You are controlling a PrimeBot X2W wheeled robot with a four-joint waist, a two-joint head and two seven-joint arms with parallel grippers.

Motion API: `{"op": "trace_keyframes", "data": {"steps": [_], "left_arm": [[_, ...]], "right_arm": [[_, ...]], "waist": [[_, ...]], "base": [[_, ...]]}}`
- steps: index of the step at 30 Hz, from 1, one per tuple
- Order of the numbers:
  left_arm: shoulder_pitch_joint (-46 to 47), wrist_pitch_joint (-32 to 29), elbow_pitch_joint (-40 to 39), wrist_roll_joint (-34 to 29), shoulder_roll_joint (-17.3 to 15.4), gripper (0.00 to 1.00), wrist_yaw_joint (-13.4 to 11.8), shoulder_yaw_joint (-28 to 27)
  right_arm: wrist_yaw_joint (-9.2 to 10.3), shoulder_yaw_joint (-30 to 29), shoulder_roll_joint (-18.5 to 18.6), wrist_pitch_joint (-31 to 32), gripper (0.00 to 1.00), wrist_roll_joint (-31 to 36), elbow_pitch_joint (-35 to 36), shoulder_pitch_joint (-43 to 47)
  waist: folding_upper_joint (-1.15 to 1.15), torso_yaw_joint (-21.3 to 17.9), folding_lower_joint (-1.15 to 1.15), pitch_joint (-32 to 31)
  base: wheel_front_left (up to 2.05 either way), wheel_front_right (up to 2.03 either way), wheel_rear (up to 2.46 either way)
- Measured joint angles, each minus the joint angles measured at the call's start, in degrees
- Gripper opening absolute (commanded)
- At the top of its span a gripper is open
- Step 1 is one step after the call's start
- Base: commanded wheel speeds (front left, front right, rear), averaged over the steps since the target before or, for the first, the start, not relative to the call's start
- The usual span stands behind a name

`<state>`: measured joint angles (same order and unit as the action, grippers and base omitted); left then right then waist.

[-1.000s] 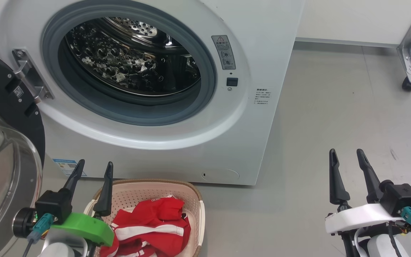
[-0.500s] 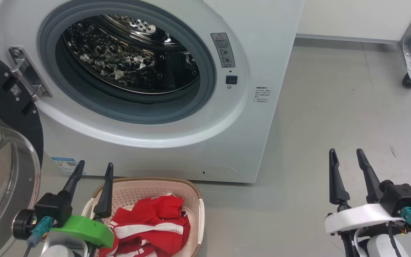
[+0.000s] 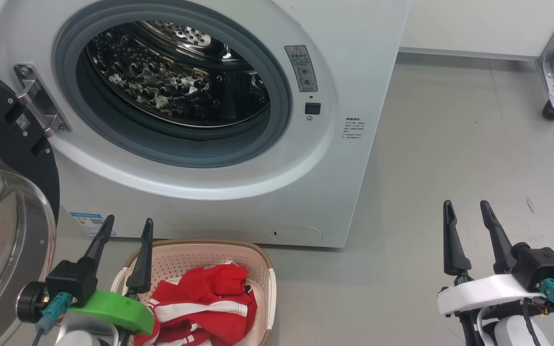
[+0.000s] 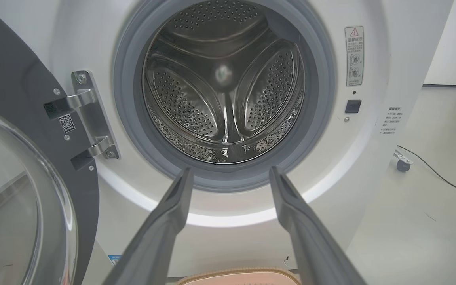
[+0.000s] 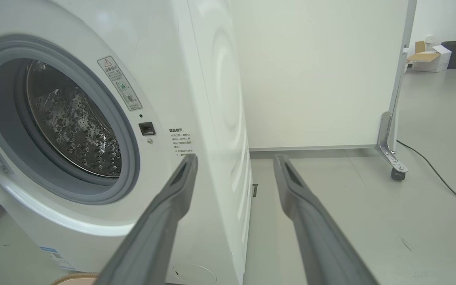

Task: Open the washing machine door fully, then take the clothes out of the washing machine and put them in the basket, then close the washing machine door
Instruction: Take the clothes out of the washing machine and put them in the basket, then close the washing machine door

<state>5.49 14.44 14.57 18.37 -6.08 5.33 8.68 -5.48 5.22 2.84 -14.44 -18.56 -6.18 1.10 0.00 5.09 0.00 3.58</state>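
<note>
step: door closing, by my reading | washing machine door (image 3: 12, 144) swung open at 9 o'clock of left gripper (image 3: 129, 221) — just beside it, hinge side toward washing machine (image 3: 344, 72) | left gripper nearer, jaws wide, empty | right gripper (image 3: 465, 205) wide, empty, well apart at 3 o'clock | clothes (image 3: 205, 298) in basket (image 3: 200, 244) — 6 o'clock of the opening

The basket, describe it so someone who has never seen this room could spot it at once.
Find the big white washing machine with its round door swung open. On the grey floor just in front of it sits a small cream basket. Its holed sides, brown rim and the red-and-white clothes inside set it apart.
</note>
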Motion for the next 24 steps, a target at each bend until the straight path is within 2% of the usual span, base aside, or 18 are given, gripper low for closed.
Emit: {"op": "trace_keyframes", "data": {"steps": [13,24], "left_arm": [[-1.18,0.00,-0.21,-0.01,0.03,1.00,0.09,-0.07],[-1.45,0.00,-0.20,-0.01,0.11,1.00,0.49,-0.25]], "right_arm": [[-0.02,0.10,-0.01,0.00,1.00,0.00,-0.05,0.00],[-0.02,0.15,-0.03,0.00,1.00,0.00,-0.12,-0.01]], "waist": [[0.00,-0.14,0.00,-0.37],[0.00,-0.25,0.00,-0.29]], "base": [[-0.04,0.04,0.00],[-0.42,0.42,0.00]]}}
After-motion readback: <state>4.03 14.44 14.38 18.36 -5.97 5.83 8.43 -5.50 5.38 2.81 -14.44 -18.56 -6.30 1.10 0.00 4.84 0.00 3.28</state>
